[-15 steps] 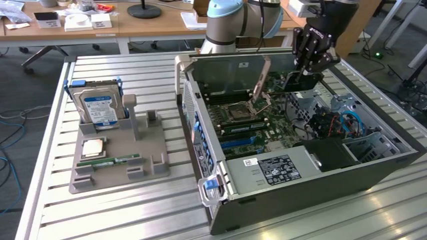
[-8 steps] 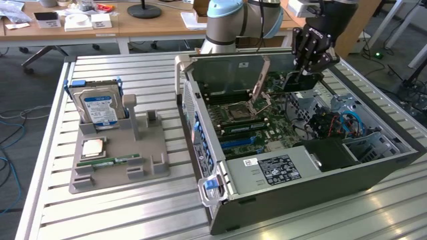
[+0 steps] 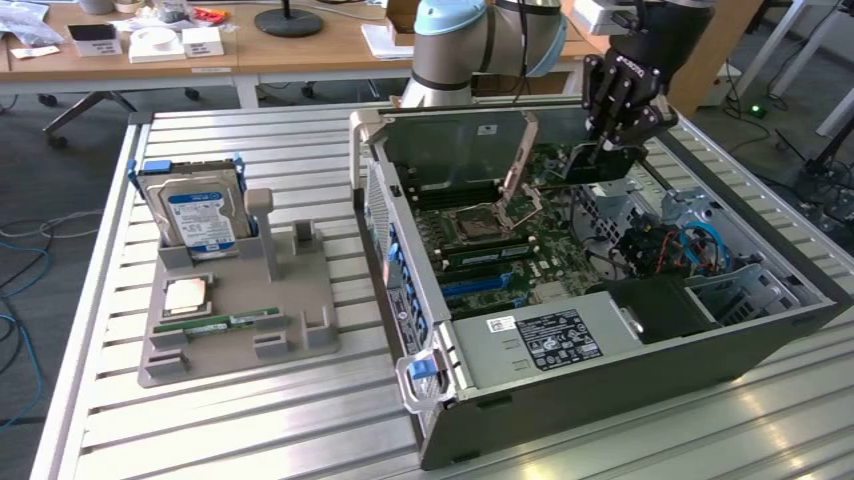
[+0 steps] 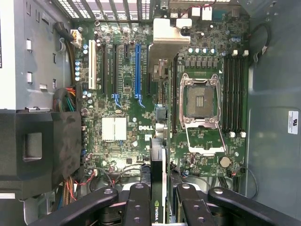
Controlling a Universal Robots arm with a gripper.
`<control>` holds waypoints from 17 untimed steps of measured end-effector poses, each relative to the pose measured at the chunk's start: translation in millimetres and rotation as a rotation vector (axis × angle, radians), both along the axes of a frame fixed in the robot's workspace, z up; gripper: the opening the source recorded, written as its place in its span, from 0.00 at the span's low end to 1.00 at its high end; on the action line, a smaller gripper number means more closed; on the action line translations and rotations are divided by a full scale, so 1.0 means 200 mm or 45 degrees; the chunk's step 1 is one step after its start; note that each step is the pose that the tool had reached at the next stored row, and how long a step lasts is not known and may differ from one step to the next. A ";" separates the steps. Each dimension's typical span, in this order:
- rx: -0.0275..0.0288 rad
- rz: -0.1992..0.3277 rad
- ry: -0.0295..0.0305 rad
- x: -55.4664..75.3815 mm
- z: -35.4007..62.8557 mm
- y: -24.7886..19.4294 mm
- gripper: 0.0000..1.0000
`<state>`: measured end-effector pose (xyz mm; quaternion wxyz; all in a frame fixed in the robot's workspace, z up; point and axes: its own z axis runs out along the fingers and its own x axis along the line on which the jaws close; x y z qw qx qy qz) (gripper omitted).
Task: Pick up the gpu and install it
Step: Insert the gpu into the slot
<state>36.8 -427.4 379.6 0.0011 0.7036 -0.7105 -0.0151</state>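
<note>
My gripper (image 3: 617, 138) hangs over the far side of the open computer case (image 3: 601, 380), shut on the gpu (image 3: 597, 162), a dark card held clear above the motherboard. In the wrist view the gpu (image 4: 159, 174) shows edge-on between my fingers (image 4: 138, 205), with its silvery bracket (image 4: 169, 35) at the far end. The gripper (image 4: 159, 207) clamps the card from both sides. Below it lies the green motherboard (image 4: 117, 108) with a long blue slot (image 4: 138, 70) and black slots beside it.
The open CPU socket (image 4: 200, 101) and its raised lever (image 3: 514, 165) stand near the card. A black shroud (image 4: 37, 146) and cables fill one end of the case. On the exterior view's left, a grey tray (image 3: 300, 330) carries a hard drive (image 3: 200, 215), a processor (image 3: 184, 295) and a memory stick (image 3: 220, 323).
</note>
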 end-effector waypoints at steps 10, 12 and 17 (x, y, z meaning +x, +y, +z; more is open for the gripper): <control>0.0001 0.000 -0.0026 -0.03 0.000 0.000 0.26; 0.0001 0.000 -0.0027 -0.04 0.000 0.000 0.26; 0.0000 0.000 -0.0028 -0.04 0.000 0.000 0.26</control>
